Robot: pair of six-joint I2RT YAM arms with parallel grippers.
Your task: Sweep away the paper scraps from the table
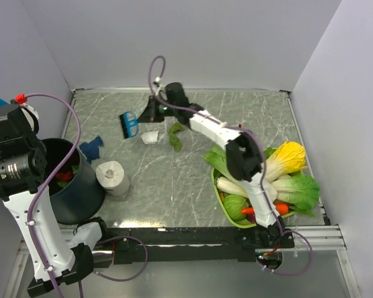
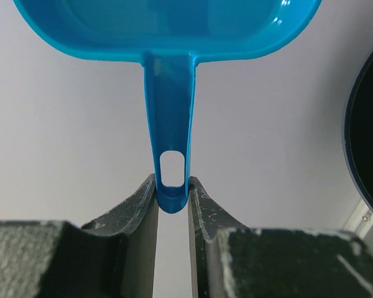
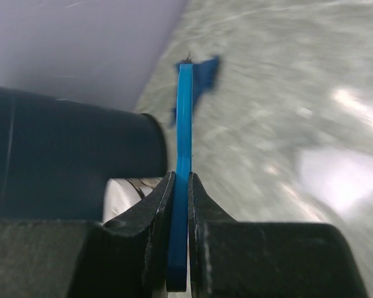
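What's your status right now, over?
Left gripper shut on dustpan; right gripper shut on brush. Blue scrap, white scrap, green scrap on table, unswept. Tissue roll beside bin, near blue scrap.

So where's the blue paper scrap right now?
In the top view, the blue paper scrap lies on the left side of the table, right beside the dark bin and just beyond the white tissue roll.
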